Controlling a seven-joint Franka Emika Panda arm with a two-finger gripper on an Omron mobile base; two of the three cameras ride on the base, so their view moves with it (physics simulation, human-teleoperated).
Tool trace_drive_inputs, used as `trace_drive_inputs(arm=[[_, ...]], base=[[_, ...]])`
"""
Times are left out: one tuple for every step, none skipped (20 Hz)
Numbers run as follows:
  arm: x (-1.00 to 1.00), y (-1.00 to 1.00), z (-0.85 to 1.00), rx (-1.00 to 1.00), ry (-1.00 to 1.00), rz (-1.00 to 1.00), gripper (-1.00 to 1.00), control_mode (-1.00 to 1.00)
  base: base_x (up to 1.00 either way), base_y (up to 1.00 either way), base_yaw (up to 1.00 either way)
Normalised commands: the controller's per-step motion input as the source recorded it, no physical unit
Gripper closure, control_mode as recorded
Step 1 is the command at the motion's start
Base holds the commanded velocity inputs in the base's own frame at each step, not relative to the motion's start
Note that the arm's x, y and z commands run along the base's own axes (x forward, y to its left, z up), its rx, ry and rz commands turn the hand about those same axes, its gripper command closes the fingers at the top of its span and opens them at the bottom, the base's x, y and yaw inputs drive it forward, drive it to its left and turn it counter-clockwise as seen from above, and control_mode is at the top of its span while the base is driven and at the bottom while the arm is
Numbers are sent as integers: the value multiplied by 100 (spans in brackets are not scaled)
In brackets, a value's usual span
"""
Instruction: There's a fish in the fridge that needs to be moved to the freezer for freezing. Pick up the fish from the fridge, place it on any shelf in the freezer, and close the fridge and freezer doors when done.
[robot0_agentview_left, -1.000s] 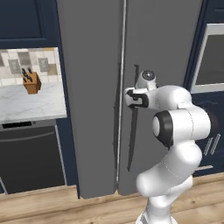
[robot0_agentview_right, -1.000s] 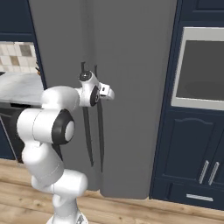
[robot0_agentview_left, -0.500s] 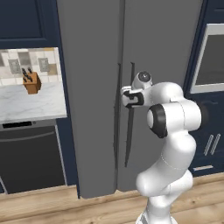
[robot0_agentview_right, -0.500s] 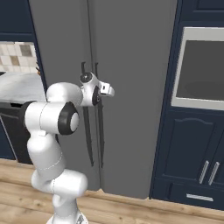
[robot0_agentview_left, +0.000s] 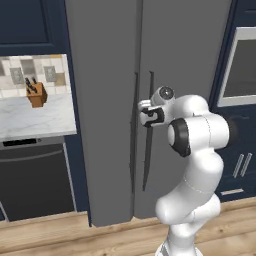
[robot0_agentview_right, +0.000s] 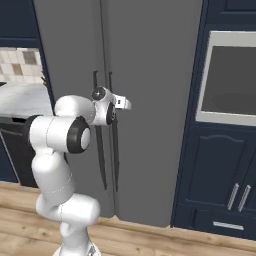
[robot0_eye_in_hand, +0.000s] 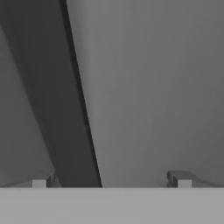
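Note:
The tall grey unit stands with both doors shut. The wider fridge door (robot0_agentview_left: 185, 60) is on the right, the narrower freezer door (robot0_agentview_left: 100, 100) on the left. Their two thin dark handles (robot0_agentview_left: 149, 150) run side by side along the middle seam. My gripper (robot0_agentview_left: 145, 113) is open and up against the handles at about mid height. In the hand view one dark handle (robot0_eye_in_hand: 65, 109) runs slantwise between the fingertips, nearer the left one (robot0_eye_in_hand: 39, 182), and my gripper (robot0_eye_in_hand: 111, 181) holds nothing. The fish and the shelf are hidden behind the shut doors.
A knife block (robot0_agentview_left: 36, 93) stands on the marble counter (robot0_agentview_left: 30, 120) to the left, above a black oven front (robot0_agentview_left: 35, 175). A wall oven (robot0_agentview_right: 230, 80) and navy cabinet doors (robot0_agentview_right: 220, 170) stand on the right. The floor (robot0_agentview_right: 150, 240) is wood.
The hand has moved left and in toward the door handles, and the arm's elbow has swung forward. The jaws have stayed wide open. Both doors are now shut; the right one was slightly ajar before.

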Motion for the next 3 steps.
trace_drive_inputs(arm=[[1,0,26,0,3,0,-100,-100],[0,0,35,0,2,0,-100,-100],[0,0,47,0,0,0,-100,-100]], base=[[0,0,0],[0,0,0],[0,0,0]])
